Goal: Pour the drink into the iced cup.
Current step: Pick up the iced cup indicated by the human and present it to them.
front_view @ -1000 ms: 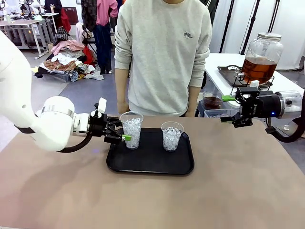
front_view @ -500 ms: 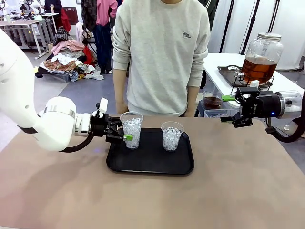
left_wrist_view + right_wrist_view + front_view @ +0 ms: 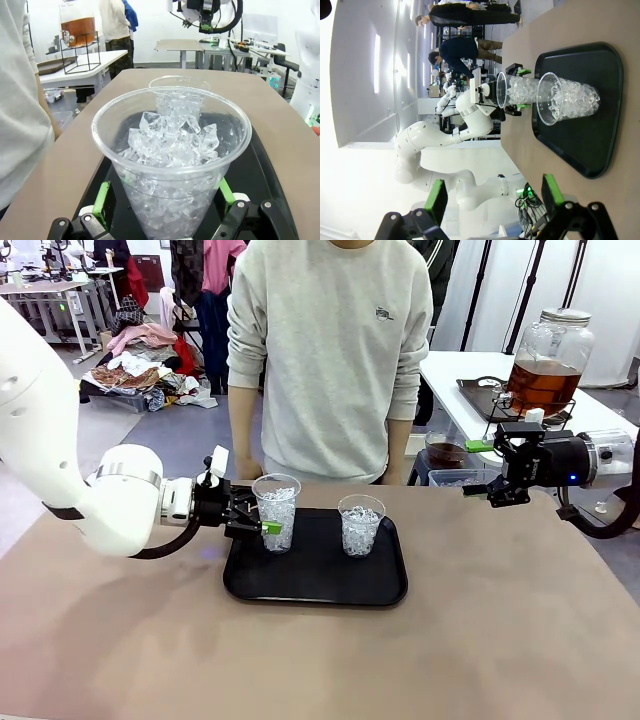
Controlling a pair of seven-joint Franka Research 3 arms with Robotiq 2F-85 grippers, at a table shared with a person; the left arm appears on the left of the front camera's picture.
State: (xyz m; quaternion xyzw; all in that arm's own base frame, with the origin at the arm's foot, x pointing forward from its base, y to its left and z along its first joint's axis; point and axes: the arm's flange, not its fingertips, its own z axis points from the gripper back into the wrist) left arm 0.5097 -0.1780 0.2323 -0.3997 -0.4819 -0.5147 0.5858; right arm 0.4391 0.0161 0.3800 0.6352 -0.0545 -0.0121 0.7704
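Nudged forward, the left gripper [image 3: 262,525] now has its open fingers either side of the iced cup [image 3: 277,508], leftmost of 2 on the black tray [image 3: 385,592], with no squeeze yet. The drink [image 3: 541,385] waits in its jar dispenser [image 3: 556,338] well apart, beyond the right gripper [image 3: 478,468], which is also open and empty; a grasp looks next.

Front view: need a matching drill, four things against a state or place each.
1. left claw
2. right claw
3. tray
4. drink

a. amber, inside the lidded jar
b. open, either side of an iced cup
c. black, flat on the table
d. open, empty, in the air

Pairs: 1-b, 2-d, 3-c, 4-a
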